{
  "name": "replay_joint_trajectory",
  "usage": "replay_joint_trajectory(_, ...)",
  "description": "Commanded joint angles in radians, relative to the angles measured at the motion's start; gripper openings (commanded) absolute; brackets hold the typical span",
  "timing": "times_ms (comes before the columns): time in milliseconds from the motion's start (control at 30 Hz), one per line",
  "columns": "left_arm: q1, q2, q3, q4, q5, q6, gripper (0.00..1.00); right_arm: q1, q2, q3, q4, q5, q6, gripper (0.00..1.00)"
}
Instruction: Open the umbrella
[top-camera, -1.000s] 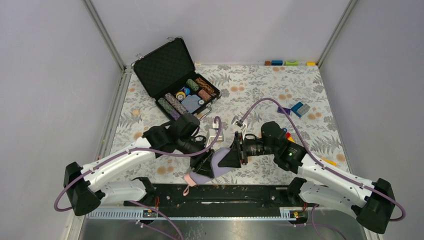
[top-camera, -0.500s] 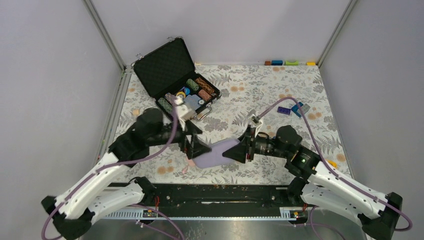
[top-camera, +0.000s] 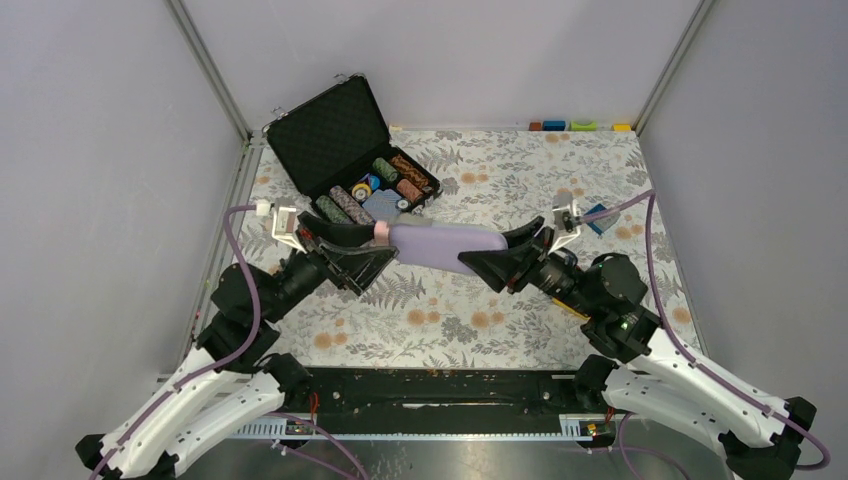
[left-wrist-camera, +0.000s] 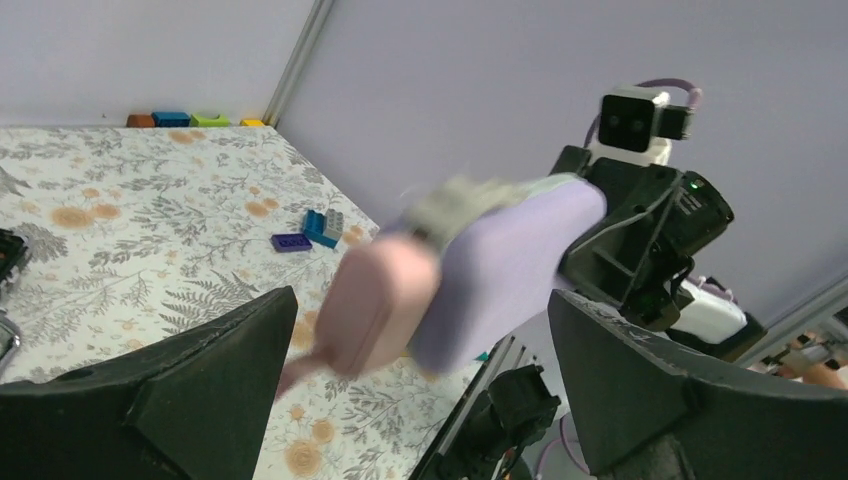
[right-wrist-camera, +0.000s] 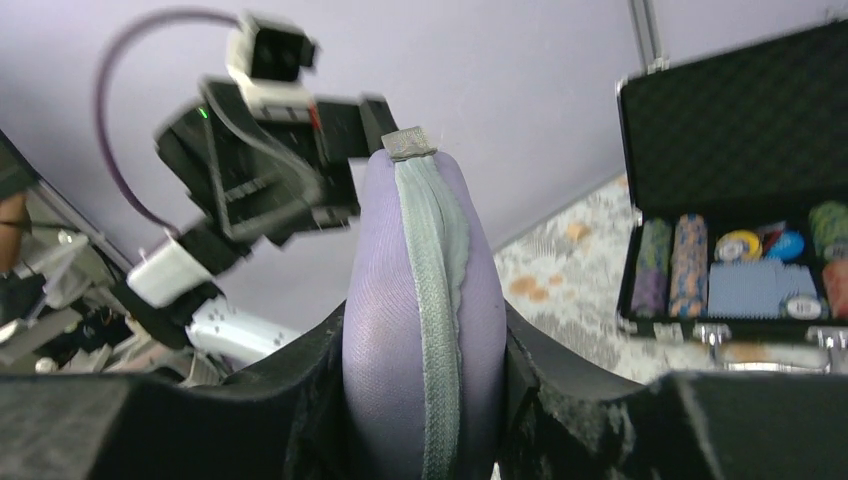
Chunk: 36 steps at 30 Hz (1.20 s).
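The umbrella is folded inside a lilac-grey sleeve (top-camera: 445, 246), and only its small pink handle (top-camera: 381, 231) pokes out of the sleeve's left end. It hangs level above the middle of the table. My right gripper (top-camera: 497, 256) is shut on the sleeve's right end; in the right wrist view the sleeve (right-wrist-camera: 420, 300) fills the gap between both fingers. My left gripper (top-camera: 378, 247) is open, its jaws standing wide on either side of the handle (left-wrist-camera: 375, 300) without touching it. The canopy and shaft are hidden.
An open black case (top-camera: 350, 165) with chip rolls sits at the back left, close behind the left gripper. Blue bricks (top-camera: 600, 218) lie on the mat to the right. Small coloured blocks (top-camera: 580, 126) line the far edge. Grey walls close in both sides.
Both arms rose and moved away from the near edge. The left gripper opened and let go of the sleeved umbrella's handle end. The right gripper carried it up to a level position.
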Motion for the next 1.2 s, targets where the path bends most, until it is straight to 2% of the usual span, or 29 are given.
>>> replay_joint_trajectory(0, 0.003, -0.024, -0.071, 0.229, -0.085, -0.135, 0.99, 0.001, 0.002, 0.046, 0.351, 0.07, 0.002, 0.0)
replay_joint_trajectory(167, 0.003, 0.011, -0.06, 0.314, -0.07, -0.13, 0.99, 0.001, 0.049, 0.058, 0.477, 0.089, 0.031, 0.0)
replay_joint_trajectory(400, -0.001, 0.187, -0.057, 0.637, 0.061, -0.249, 0.99, 0.002, 0.13, 0.073, 0.658, 0.066, 0.143, 0.0)
replay_joint_trajectory(500, -0.03, 0.241, -0.047, 0.729, 0.06, -0.256, 0.99, 0.003, 0.153, 0.09, 0.675, 0.054, 0.179, 0.0)
replay_joint_trajectory(633, -0.074, 0.281, -0.019, 0.765, 0.041, -0.223, 0.98, 0.003, 0.172, 0.096, 0.669, 0.042, 0.205, 0.0)
replay_joint_trajectory(800, -0.077, 0.316, -0.011, 0.82, 0.029, -0.233, 0.84, 0.003, 0.177, 0.09, 0.667, 0.037, 0.221, 0.0)
replay_joint_trajectory(933, -0.077, 0.345, 0.017, 0.83, 0.041, -0.24, 0.84, 0.003, 0.175, 0.084, 0.683, 0.031, 0.222, 0.0)
replay_joint_trajectory(1067, -0.078, 0.362, 0.04, 0.828, 0.056, -0.229, 0.82, 0.003, 0.146, 0.096, 0.625, 0.03, 0.193, 0.0)
replay_joint_trajectory(1100, -0.078, 0.363, 0.047, 0.818, 0.056, -0.222, 0.8, 0.002, 0.138, 0.1, 0.603, 0.027, 0.183, 0.0)
replay_joint_trajectory(1167, -0.079, 0.365, 0.056, 0.802, 0.054, -0.212, 0.64, 0.003, 0.119, 0.102, 0.567, 0.029, 0.163, 0.0)
